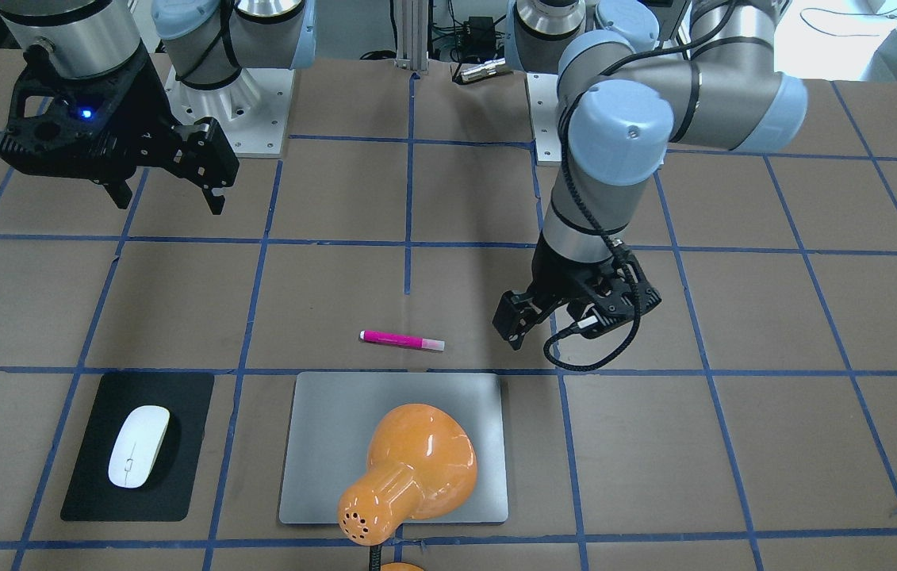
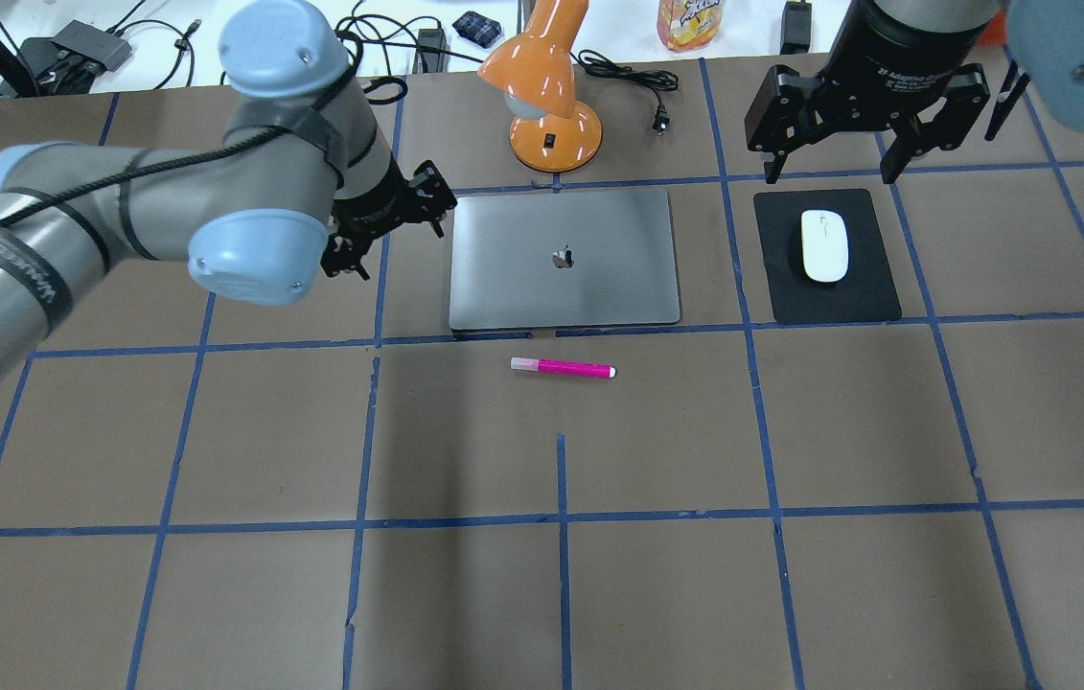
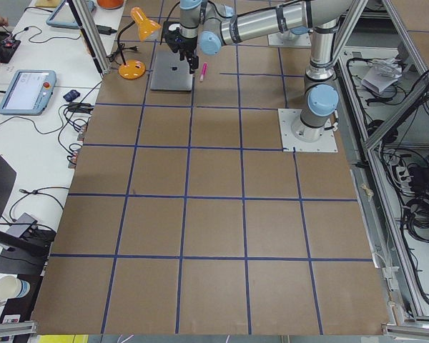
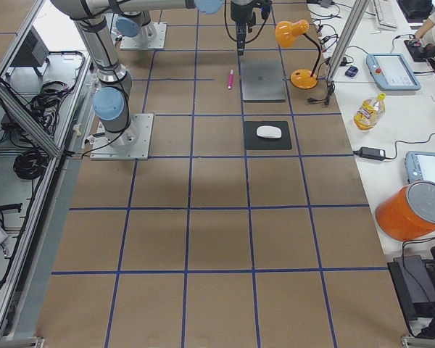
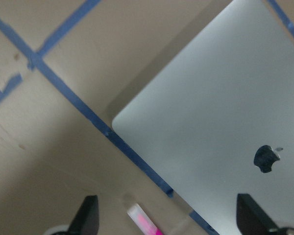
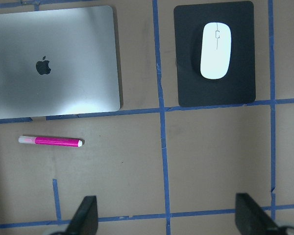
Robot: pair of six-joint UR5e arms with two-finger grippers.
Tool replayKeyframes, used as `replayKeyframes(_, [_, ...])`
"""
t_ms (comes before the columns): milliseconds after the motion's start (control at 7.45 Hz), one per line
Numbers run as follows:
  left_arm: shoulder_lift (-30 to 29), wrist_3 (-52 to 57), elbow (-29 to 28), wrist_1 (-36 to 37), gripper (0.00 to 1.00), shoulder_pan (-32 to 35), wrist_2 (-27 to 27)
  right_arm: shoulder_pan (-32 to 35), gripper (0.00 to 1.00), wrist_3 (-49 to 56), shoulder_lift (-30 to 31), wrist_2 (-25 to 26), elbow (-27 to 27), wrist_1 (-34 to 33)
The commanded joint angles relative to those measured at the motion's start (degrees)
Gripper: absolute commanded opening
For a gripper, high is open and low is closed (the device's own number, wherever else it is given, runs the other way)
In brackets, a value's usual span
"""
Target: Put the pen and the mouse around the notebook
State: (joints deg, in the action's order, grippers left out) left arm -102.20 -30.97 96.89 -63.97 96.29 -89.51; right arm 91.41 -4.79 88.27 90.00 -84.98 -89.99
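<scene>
Lamp (image 1: 416, 460) by notebook (image 1: 321, 444); pen (image 1: 400, 340), mouse (image 1: 139, 446) near it.
Left jaws, right jaws gape empty; placing looks done, so just retreat.

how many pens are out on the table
1. The pen lies flat just on the robot's side of the notebook, apart from it; no other shows.

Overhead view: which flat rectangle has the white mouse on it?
The smaller matte black mat, right of the larger silver-grey metallic notebook; the glossy white oval mouse lies on it.
</scene>
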Motion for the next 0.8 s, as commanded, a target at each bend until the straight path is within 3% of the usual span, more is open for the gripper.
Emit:
replayKeyframes(0, [5.0,17.1,-3.1,-11.6,1.0,-2.9,2.3,0.0,1.0,0.0,0.1,0.0,0.0,0.0])
replayKeyframes(268, [8.2,20.1,-3.2,-19.6,1.0,-5.1,1.9,0.0,1.0,0.0,0.1,0.1,0.2,0.0])
replayKeyframes(402, [9.8,28.2,-3.2,-22.2,1.0,-6.6,0.1,0.0,1.0,0.0,0.1,0.0,0.0,0.0])
replayKeyframes(671, [13.4,31.6,-2.9,-25.2,1.0,-11.1,-1.2,0.0,1.0,-0.1,0.2,0.0,-0.2,0.0])
